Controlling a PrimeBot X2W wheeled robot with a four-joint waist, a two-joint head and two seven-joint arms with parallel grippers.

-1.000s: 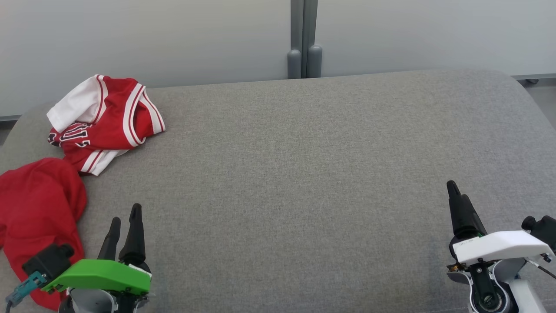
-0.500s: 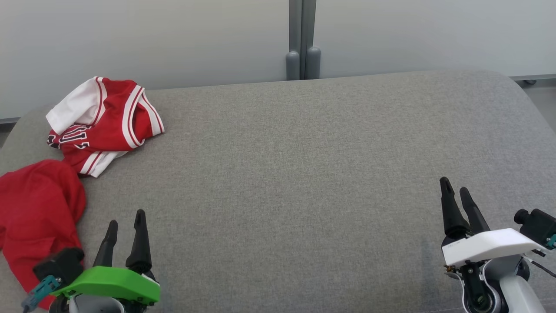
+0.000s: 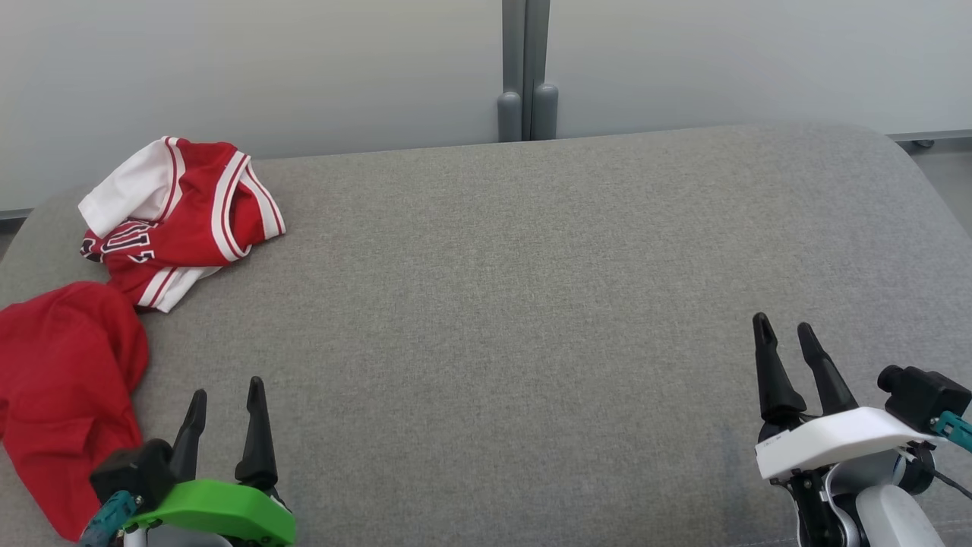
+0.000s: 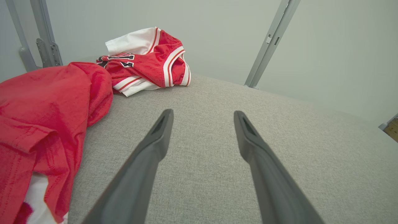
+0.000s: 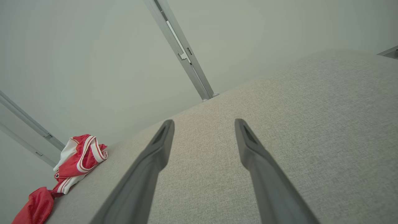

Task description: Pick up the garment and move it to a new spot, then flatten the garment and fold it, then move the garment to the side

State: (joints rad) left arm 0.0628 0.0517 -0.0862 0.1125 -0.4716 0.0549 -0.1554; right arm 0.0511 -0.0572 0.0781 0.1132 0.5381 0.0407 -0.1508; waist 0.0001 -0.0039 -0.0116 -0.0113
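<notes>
Two garments lie at the far left of the grey cushioned surface (image 3: 493, 304). One is a crumpled red-and-white jersey (image 3: 182, 209) with black lettering. In front of it lies a plain red garment (image 3: 68, 380), bunched at the left edge. My left gripper (image 3: 228, 389) is open and empty, just right of the red garment (image 4: 46, 105), with the jersey (image 4: 146, 62) further ahead. My right gripper (image 3: 781, 324) is open and empty at the lower right, far from both. In the right wrist view my right gripper (image 5: 203, 121) points over bare cushion, with the jersey (image 5: 80, 155) at the lower left.
A pale wall with a grey vertical post (image 3: 524, 76) runs behind the surface. The cushion's rounded edges fall away at the left and right. Bare grey fabric stretches between the two grippers.
My left gripper has drawn back toward the bottom of the head view. My right gripper has shifted a little left and turned, so both its fingers show. Neither garment has moved.
</notes>
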